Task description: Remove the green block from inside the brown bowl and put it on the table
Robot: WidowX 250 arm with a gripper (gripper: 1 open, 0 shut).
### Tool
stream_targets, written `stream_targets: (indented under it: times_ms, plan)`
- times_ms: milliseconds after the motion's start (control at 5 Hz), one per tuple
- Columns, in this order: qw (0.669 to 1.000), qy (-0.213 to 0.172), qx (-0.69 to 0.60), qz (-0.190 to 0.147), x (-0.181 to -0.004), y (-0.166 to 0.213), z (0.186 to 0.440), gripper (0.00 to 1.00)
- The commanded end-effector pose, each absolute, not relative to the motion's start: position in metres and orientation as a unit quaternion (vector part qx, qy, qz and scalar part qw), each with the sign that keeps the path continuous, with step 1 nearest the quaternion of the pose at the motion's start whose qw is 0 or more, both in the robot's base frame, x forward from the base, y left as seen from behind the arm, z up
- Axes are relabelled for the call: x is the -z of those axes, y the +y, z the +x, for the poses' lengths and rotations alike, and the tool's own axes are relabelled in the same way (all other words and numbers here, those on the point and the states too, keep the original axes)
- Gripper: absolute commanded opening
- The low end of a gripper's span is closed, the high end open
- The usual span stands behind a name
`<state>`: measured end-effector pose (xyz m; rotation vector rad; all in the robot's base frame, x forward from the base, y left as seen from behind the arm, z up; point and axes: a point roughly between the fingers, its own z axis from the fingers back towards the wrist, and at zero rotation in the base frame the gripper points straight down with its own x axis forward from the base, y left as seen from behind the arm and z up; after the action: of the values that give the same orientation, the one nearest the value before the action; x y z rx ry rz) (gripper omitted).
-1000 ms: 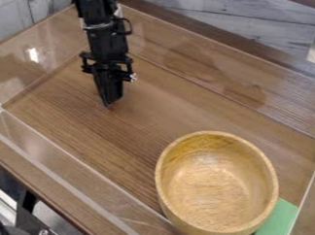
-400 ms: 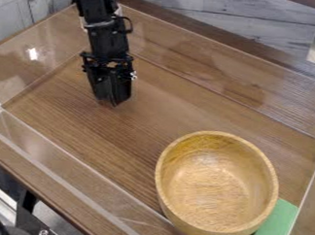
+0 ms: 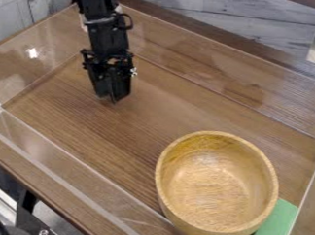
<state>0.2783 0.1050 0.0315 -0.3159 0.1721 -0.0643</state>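
The brown bowl point(image 3: 216, 190) sits at the front right of the table point(image 3: 227, 83), and its hollow is empty. My gripper point(image 3: 112, 96) hangs upright over the left middle of the table, well away from the bowl, with its tips down at the wood. Its dark fingers point(image 3: 100, 83) stand apart, so it is open. I cannot make out the green block; the fingers may hide it.
Low clear acrylic walls point(image 3: 68, 150) edge the table along the front and left. A flat green sheet point(image 3: 284, 227) lies at the bottom right corner behind the bowl. A grey wood-plank surface point(image 3: 254, 21) runs along the back.
The fingers were together a second ago and have spread apart. The arm has stayed at almost the same spot over the left middle of the table.
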Motion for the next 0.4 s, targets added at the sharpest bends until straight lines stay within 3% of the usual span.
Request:
stream_targets:
  times_ms: [0, 200]
  plan:
    - [0.987, 0.059, 0.029, -0.147, -0.0465, 0.1137, 0.2887, 1.00]
    - [0.987, 0.059, 0.028, -0.149, -0.0527, 0.1155, 0.2888, 1.00]
